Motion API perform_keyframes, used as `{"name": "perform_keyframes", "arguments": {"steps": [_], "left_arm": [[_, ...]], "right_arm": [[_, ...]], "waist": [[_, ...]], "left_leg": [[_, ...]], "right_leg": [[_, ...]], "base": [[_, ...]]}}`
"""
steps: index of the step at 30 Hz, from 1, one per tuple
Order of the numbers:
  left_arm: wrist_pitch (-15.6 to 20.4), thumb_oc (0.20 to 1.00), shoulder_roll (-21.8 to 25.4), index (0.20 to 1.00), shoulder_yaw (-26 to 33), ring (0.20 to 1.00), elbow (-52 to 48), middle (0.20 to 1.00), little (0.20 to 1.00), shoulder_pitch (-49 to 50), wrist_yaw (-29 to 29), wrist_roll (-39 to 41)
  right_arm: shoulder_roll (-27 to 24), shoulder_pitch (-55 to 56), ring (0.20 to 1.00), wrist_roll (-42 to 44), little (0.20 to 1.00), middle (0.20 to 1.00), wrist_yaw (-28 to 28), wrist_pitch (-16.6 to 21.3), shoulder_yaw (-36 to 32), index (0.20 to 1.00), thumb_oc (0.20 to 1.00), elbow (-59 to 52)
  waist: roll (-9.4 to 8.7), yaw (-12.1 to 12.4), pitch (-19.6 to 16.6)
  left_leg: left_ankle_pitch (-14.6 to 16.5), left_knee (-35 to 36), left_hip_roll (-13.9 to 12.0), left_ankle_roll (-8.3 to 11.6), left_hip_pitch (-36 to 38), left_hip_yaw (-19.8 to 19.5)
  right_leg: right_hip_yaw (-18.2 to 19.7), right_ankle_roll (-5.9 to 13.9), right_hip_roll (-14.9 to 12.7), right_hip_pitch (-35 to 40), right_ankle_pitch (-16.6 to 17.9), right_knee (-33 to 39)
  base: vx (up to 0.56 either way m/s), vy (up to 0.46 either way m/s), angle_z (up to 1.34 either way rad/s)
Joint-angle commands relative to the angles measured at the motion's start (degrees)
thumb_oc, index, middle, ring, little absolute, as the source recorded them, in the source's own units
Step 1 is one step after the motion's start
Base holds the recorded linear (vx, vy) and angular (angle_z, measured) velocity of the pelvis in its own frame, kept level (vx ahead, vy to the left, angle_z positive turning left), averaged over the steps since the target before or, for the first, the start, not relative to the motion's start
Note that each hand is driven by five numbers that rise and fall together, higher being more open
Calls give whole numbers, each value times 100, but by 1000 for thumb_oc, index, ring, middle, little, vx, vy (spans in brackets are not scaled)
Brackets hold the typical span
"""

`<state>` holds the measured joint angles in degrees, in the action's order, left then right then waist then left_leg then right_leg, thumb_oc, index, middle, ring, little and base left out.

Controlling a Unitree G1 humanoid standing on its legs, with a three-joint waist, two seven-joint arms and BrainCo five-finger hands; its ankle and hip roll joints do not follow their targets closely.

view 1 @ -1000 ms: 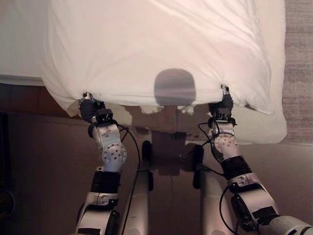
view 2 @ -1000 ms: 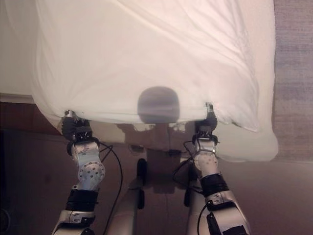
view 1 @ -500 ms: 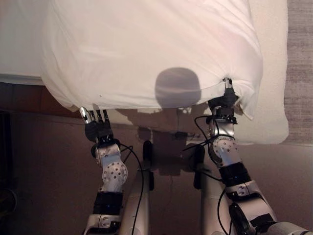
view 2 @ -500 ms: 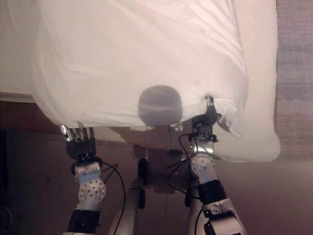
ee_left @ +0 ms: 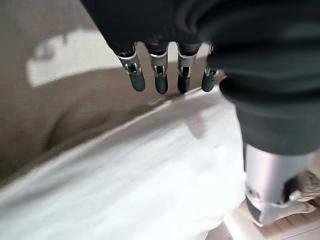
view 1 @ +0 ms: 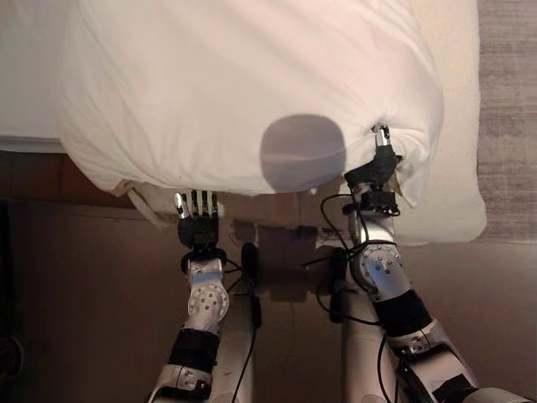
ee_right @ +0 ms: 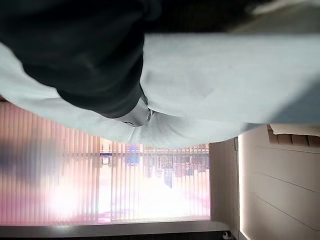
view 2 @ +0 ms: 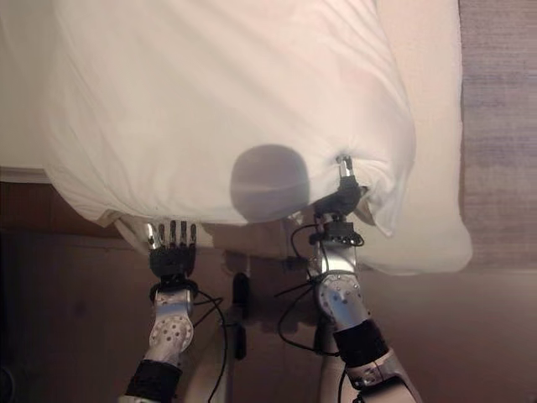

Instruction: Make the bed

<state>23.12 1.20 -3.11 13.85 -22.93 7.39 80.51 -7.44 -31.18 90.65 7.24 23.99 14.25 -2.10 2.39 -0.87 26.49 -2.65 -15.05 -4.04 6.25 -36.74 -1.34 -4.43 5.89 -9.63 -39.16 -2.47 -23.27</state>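
A white duvet point(view 1: 252, 75) covers the bed and hangs over its near edge. My right hand point(view 1: 375, 172) reaches up at the duvet's near right corner, shut on a pucker of the cloth; the right wrist view has the duvet point(ee_right: 215, 85) draped against the hand's dark cover point(ee_right: 90, 65). My left hand point(view 1: 199, 220) is open just below the duvet's near hem, left of the middle, holding nothing. Its straight fingers point(ee_left: 160, 75) point past the white cloth point(ee_left: 125, 190) in the left wrist view.
The mattress point(view 1: 457, 193) sticks out beyond the duvet on the right. A grey carpet point(view 1: 508, 101) lies along the far right. A dark wooden bed frame point(view 1: 50, 176) and brown floor point(view 1: 75, 294) are at the near left.
My left hand let go of the duvet's near left edge, opened and moved right, toward the middle. The right hand keeps its hold, and the duvet's right corner has drawn inward.
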Motion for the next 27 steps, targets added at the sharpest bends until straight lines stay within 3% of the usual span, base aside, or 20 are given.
{"name": "perform_keyframes", "arguments": {"steps": [1,9,27], "left_arm": [[181,1000,138,1000,45,1000,60,1000,1000,-195,-297,22],[554,1000,223,1000,346,1000,-168,1000,1000,-639,-438,126],[669,1000,381,1000,709,1000,-131,1000,1000,-826,-810,245]], "right_arm": [[163,123,200,-217,200,200,703,208,-108,200,200,-965],[205,274,200,-42,200,200,740,181,-119,200,200,-877],[145,391,200,54,200,200,880,25,-188,200,200,-764]], "waist": [[-212,-208,-544],[-321,-260,-647],[-399,-265,-739]], "left_leg": [[238,-220,173,-245,-182,194],[270,-304,144,-223,-275,191],[268,-331,108,-192,-373,157]], "right_leg": [[54,87,223,23,124,332],[73,78,257,-76,120,258],[29,74,296,-162,102,216]], "base": [[1,-16,-5],[3,-7,-5],[0,0,0]]}}
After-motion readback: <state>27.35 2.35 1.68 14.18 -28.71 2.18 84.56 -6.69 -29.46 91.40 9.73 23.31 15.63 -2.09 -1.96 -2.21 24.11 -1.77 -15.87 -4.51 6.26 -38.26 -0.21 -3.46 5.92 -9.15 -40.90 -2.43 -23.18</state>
